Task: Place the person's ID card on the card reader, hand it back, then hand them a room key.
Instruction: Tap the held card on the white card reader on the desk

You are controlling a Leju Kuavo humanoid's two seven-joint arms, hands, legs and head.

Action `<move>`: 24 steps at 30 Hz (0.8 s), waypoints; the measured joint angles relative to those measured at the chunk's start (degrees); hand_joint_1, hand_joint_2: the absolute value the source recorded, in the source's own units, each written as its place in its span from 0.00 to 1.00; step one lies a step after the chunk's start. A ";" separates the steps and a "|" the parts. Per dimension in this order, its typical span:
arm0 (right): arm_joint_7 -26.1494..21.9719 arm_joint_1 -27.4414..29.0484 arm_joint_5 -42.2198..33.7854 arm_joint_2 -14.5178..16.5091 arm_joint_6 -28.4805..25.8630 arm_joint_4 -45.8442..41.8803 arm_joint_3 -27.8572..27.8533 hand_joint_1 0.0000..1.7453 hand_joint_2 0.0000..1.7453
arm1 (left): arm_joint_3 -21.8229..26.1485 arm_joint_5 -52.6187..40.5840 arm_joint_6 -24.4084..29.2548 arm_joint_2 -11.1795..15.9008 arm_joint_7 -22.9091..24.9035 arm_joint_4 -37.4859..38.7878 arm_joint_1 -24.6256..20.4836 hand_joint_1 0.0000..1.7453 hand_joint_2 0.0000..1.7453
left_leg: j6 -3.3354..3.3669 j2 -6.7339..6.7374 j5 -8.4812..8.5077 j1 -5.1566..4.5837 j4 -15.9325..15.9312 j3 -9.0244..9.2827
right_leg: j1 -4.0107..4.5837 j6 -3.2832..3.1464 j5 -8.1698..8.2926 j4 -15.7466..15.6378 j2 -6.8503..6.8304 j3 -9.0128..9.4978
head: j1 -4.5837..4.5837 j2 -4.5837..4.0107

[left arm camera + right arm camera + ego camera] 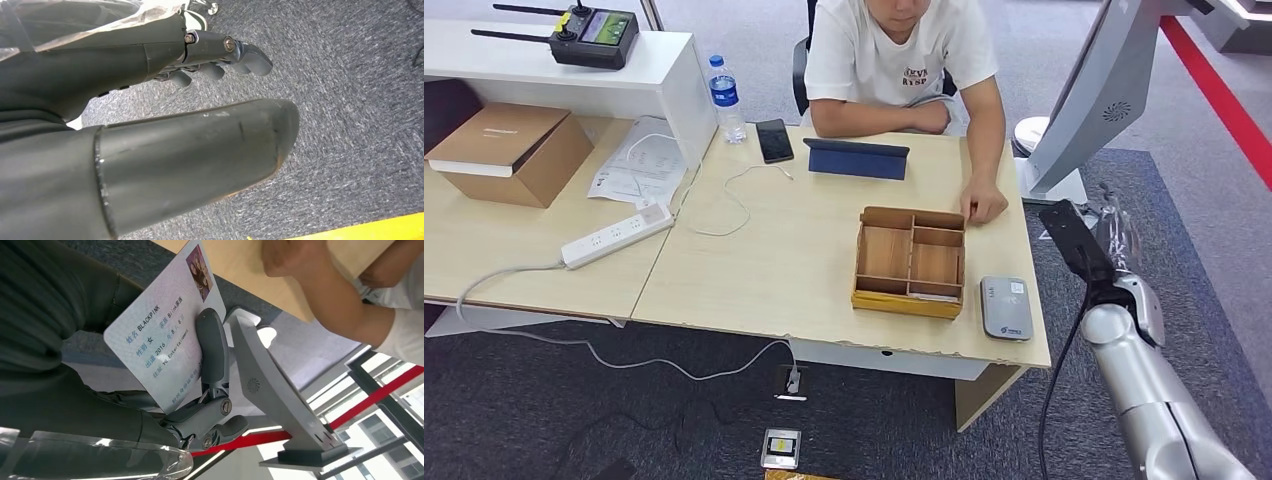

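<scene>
My right hand [200,410] holds the person's white ID card [160,335], pinched between thumb and a finger [212,347], its printed face and photo showing. In the head view that hand [1121,245] hovers past the table's right edge, right of the person's hand [982,206]. The grey card reader [1006,307] lies flat near the table's front right corner, below and left of my right hand. My left hand [200,115] hangs over grey carpet, fingers apart, holding nothing.
A wooden compartment box [911,262] stands just left of the reader, a pale card lying in its front compartment. A folded blue tablet case [857,158], a phone [774,140] and a bottle [725,98] sit toward the person. A silver monitor stand [1079,100] rises right of the table [754,270].
</scene>
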 joint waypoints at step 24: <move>2.64 8.58 6.13 1.79 4.59 0.01 1.17 1.00 1.00 | -0.02 -0.99 0.03 -0.25 -1.60 0.00 -0.06 0.00 0.00 | 0.00 0.01 0.00 0.01 -0.01 -0.01 | 0.02 0.00 0.00 0.01 0.00 0.01 | -0.01 0.01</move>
